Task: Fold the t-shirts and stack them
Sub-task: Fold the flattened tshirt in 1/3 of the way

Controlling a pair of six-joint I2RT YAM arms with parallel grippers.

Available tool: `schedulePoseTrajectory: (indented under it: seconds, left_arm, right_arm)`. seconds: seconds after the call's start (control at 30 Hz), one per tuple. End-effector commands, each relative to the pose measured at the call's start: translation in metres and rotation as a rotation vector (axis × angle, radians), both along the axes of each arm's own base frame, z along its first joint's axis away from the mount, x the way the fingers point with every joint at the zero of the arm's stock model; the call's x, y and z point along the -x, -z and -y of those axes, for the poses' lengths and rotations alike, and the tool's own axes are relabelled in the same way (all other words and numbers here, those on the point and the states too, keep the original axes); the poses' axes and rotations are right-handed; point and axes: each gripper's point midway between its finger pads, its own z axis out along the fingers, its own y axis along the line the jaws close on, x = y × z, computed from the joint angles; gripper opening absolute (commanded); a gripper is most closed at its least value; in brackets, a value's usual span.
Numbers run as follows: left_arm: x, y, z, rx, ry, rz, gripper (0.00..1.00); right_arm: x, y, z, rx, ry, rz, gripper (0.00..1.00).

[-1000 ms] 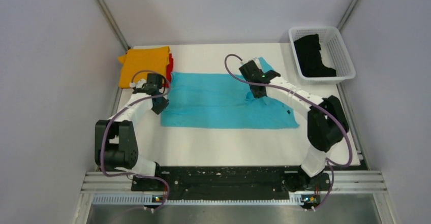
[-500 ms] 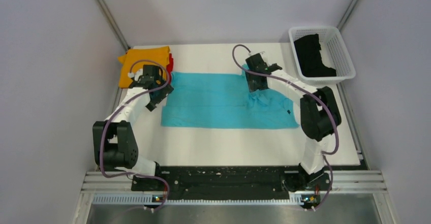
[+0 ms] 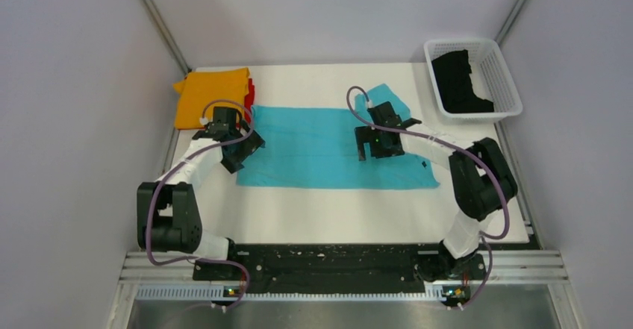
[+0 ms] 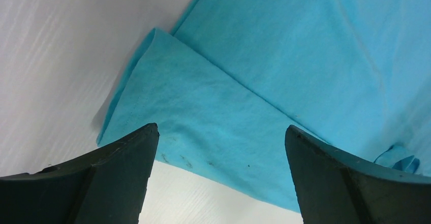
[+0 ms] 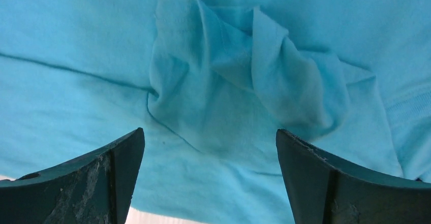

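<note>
The turquoise t-shirt (image 3: 313,146) lies as a long folded band across the middle of the table, with one flap (image 3: 384,96) sticking out at its far right. My left gripper (image 3: 237,150) hovers open over its left end, where the folded corner (image 4: 203,117) shows between the fingers. Open too, my right gripper (image 3: 371,144) hangs above a crumpled sleeve fold (image 5: 244,71) in the shirt's right half. The folded orange t-shirt (image 3: 213,94) rests on the red one (image 3: 251,90) at the far left. A black t-shirt (image 3: 459,83) lies in the basket.
The white mesh basket (image 3: 504,75) stands at the far right corner. White table (image 3: 336,213) shows in front of the turquoise shirt. Grey walls and metal frame rails close in both sides. The arms' bases sit at the near edge.
Both grippers have opened and let go of the turquoise shirt. The right one came back from the far edge toward the near side. The left one shifted slightly to the right.
</note>
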Motion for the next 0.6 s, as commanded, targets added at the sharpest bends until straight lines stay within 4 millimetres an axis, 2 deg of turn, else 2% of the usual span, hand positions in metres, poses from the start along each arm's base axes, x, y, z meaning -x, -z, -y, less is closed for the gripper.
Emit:
schedulePoseTrajectory:
  seconds: [0.0,0.1,0.2,0.33,0.43,0.5,0.57]
  left_arm:
    - [-0.003,-0.005,0.007,0.025,0.031,0.045,0.99]
    - [-0.001,-0.005,0.005,0.013,0.031,0.044,0.99]
    - [0.001,-0.007,0.005,0.011,0.035,0.047,0.99]
    - [0.001,-0.009,0.004,0.007,0.040,0.051,0.99]
    - [0.001,-0.009,0.005,0.006,0.044,0.051,0.99]
    - [0.000,-0.009,0.006,0.012,0.050,0.058,0.99]
    - [-0.004,-0.011,0.012,0.032,0.070,0.072,0.99]
  right_arm:
    - [-0.056,-0.017,-0.020,-0.050,0.039,0.145,0.99]
    - [-0.091,-0.030,-0.011,-0.015,0.101,0.222,0.99]
    - [-0.123,-0.044,0.007,0.019,0.179,0.297,0.99]
    - [-0.149,-0.065,0.029,0.081,0.218,0.383,0.99]
    - [-0.153,-0.088,0.039,0.111,0.222,0.420,0.99]
    - [-0.143,-0.099,0.032,0.054,0.192,0.416,0.99]
    - [-0.123,-0.098,0.019,-0.040,0.148,0.378,0.99]
